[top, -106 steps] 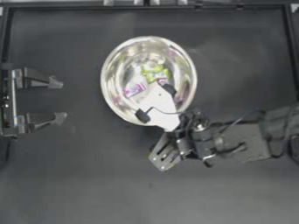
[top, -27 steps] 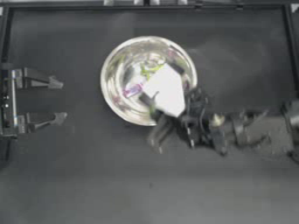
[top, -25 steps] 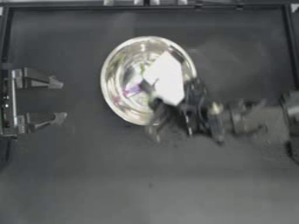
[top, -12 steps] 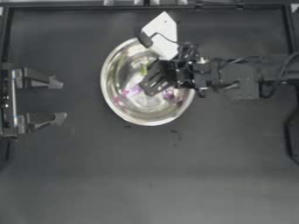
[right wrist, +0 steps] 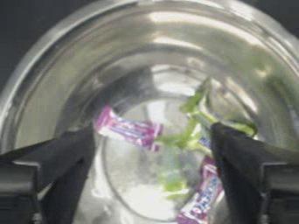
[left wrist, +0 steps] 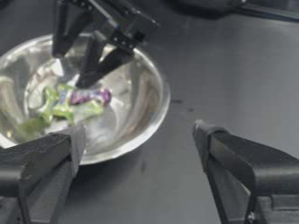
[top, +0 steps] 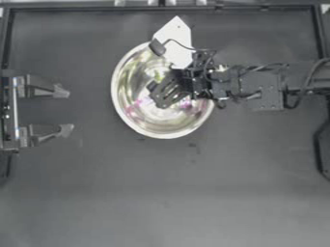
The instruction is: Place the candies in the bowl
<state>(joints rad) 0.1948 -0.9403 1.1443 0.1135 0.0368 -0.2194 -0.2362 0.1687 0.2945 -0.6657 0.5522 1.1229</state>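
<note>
The shiny silver bowl (top: 132,120) stands in the middle of the table's far half. Several candies lie together on its bottom: a pink-purple one (right wrist: 125,129), yellow-green ones (right wrist: 196,116) and another pink-purple one (right wrist: 201,197). In the left wrist view they show as one cluster of candies (left wrist: 73,103). My right gripper (top: 163,92) hangs over the inside of the bowl, just above the candies, open with nothing held between its fingers (right wrist: 153,133). My left gripper (top: 64,110) is parked at the table's left edge, open and empty (left wrist: 137,129), looking across at the bowl (left wrist: 153,94).
A white tag (top: 175,34) on a cable, attached to the right arm, lies over the bowl's far rim. The right arm's body (top: 258,89) stretches from the bowl to the right edge. Dark bare table (top: 161,193) fills the near half.
Within the last second the right gripper swung from beside the bowl's near right rim up to above the bowl's inside. The white tag moved with it to the far rim. The left arm stayed still.
</note>
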